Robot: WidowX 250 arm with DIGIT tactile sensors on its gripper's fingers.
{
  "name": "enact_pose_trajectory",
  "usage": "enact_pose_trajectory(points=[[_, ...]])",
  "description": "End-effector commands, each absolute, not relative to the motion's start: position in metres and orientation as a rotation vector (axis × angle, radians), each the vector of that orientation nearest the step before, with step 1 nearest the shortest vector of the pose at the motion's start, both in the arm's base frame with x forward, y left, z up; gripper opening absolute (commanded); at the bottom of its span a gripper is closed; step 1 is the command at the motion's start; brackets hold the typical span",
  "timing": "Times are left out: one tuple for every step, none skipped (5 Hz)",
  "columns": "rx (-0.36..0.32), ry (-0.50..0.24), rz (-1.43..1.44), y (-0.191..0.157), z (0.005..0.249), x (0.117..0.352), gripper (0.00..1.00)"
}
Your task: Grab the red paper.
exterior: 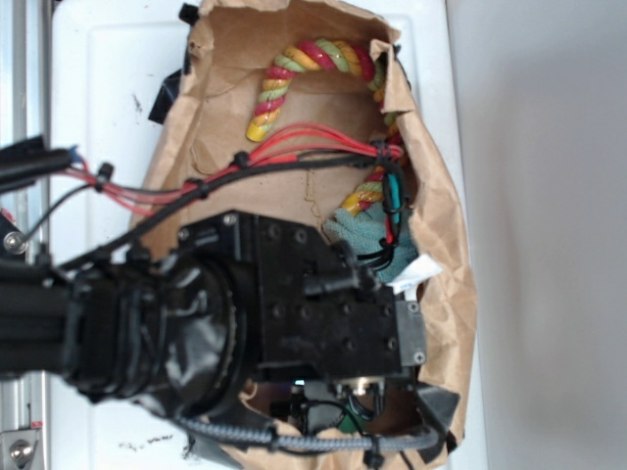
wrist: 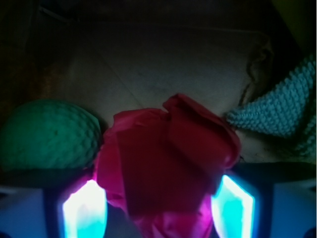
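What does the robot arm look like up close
The arm is black and blocky, with screwed plates and a glossy wrap. Red wires and black cables run along it, zip-tied. In the wrist view, the fingers glow pale cyan.

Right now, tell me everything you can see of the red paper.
The red paper shows only in the wrist view: a crumpled wad of thin, tissue-like sheet with soft folds, lying on the brown bag floor. It sits between the gripper fingers, which flank it closely on both sides; whether they press it is unclear. A green ball sits against its left edge, and a teal knitted cloth lies to its right. In the exterior view the arm hides it.
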State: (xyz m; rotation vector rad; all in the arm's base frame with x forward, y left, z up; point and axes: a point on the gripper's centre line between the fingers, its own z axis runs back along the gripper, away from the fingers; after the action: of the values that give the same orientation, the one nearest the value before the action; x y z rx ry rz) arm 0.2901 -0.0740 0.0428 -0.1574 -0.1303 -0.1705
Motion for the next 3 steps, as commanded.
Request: enact_pose_trajectory(points=[[-0.243, -0.2, -0.046, -0.055, 0.073, 0.284, 0.0], [-0.272, -0.19, 0.066, -0.033, 0.083, 0.271, 0.0], [-0.296, -0.209, 0.185, -0.01, 0.095, 0.266, 0.0]])
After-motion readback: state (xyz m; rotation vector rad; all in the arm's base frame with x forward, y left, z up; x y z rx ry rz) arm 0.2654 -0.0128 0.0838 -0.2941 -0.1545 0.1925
